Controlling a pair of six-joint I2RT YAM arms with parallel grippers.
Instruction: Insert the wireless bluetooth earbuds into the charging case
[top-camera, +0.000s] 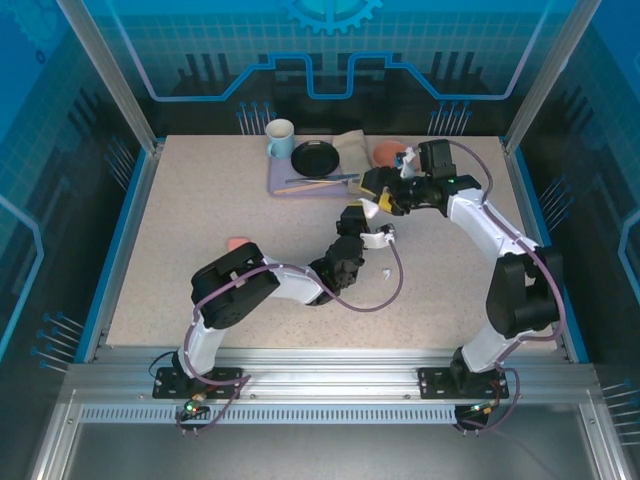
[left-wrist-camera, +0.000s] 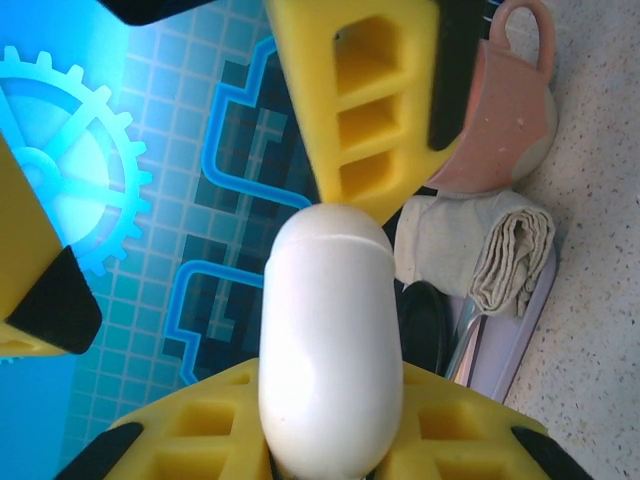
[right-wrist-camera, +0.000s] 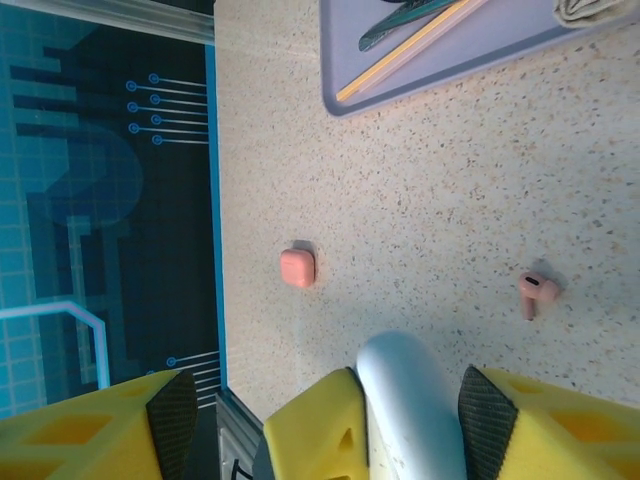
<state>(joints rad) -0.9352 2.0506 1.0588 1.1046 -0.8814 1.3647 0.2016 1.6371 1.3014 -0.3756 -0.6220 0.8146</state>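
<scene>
Left gripper (top-camera: 372, 232): one. I see it clamped tight on the white case (left-wrist-camera: 330, 340), above the middle of the tabletop (top-camera: 200, 210).
Right gripper (top-camera: 380, 197): one. Its jaws are wide and straddle the free end of the white case. One pad sits just beside the case, and I cannot tell whether it touches.
White case: one, rounded, with a seam across its upper end. Its lower end is hidden between the left gripper's fingers (left-wrist-camera: 190, 440).
Pink case (right-wrist-camera: 298, 267): one, on the tabletop towards the left edge. From above, the left arm partly covers it.
Earbud (right-wrist-camera: 535, 290): I count one, pink, with a short stem. It lies on the bare tabletop between the grippers and the near edge, and from above it is only a pale speck (top-camera: 385, 273).
Tray (top-camera: 275, 188): one, lavender, at the far edge.
Plate (top-camera: 316, 158): one, black, on the tray.
Cloth (left-wrist-camera: 505, 250): one, folded, at the far right of the tray.
Utensils (right-wrist-camera: 410, 45): at least two on the tray's near side, a pale stick and a darker piece. They are cut off, so I cannot identify them.
White-and-blue mug (top-camera: 280, 138): one, at the tray's far left corner.
Pink mug (left-wrist-camera: 500, 110): one, just right of the tray, partly behind the right gripper.
</scene>
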